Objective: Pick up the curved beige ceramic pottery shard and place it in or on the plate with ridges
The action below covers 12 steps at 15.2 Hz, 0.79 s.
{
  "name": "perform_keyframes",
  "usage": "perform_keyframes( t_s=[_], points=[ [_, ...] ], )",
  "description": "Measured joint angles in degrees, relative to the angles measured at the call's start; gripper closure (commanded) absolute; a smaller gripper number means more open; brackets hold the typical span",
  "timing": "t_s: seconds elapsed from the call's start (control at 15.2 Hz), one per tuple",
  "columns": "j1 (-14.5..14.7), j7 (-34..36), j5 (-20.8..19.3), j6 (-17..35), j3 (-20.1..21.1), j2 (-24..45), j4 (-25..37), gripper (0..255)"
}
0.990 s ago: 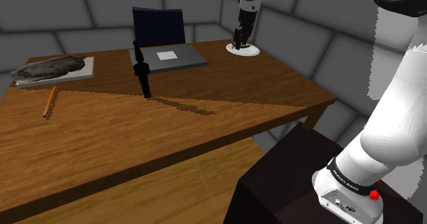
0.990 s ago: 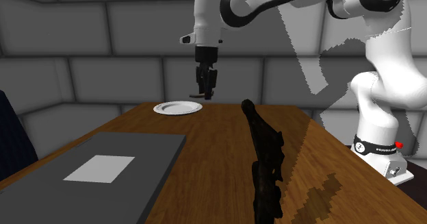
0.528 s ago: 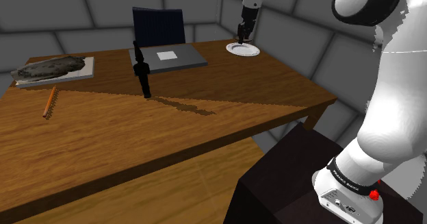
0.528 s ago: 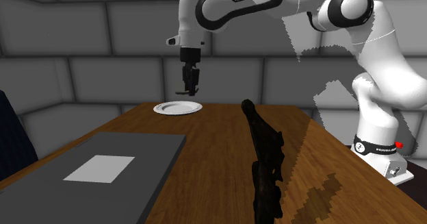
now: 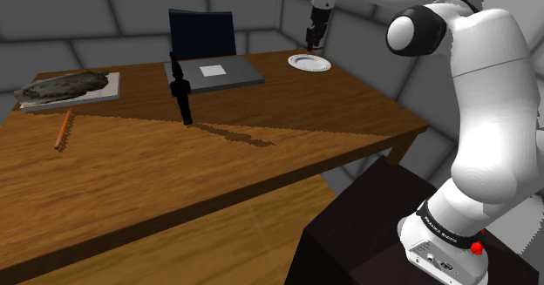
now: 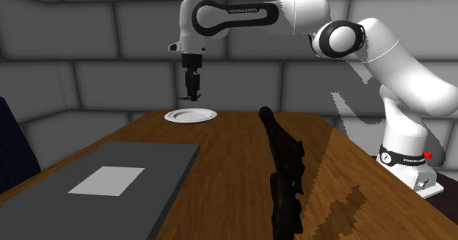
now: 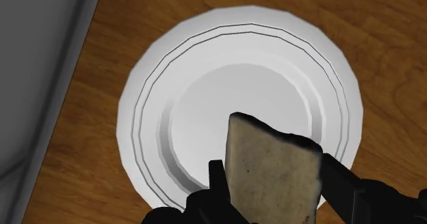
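The hand (image 6: 193, 92) clasps the beige shard (image 7: 274, 164), long axis crosswise to the fingers (image 7: 340, 185), and hangs above the ridged white plate (image 7: 226, 85) on the worktop (image 6: 235, 150), so placement calls for straight descent.

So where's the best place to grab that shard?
Probably as now: the end effector clasps the shard across its two straight side edges, near one end, from above. Those edges run roughly parallel, so the grip seats evenly, and the free end sticks out sideways above the plate.
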Motion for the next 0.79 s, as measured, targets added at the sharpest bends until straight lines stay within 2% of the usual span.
perform_keyframes(
  t_s=[0.79],
  points=[
    [0.37,-0.46,0.07,9.48,0.0,-1.12,-10.61,255]
  ],
)
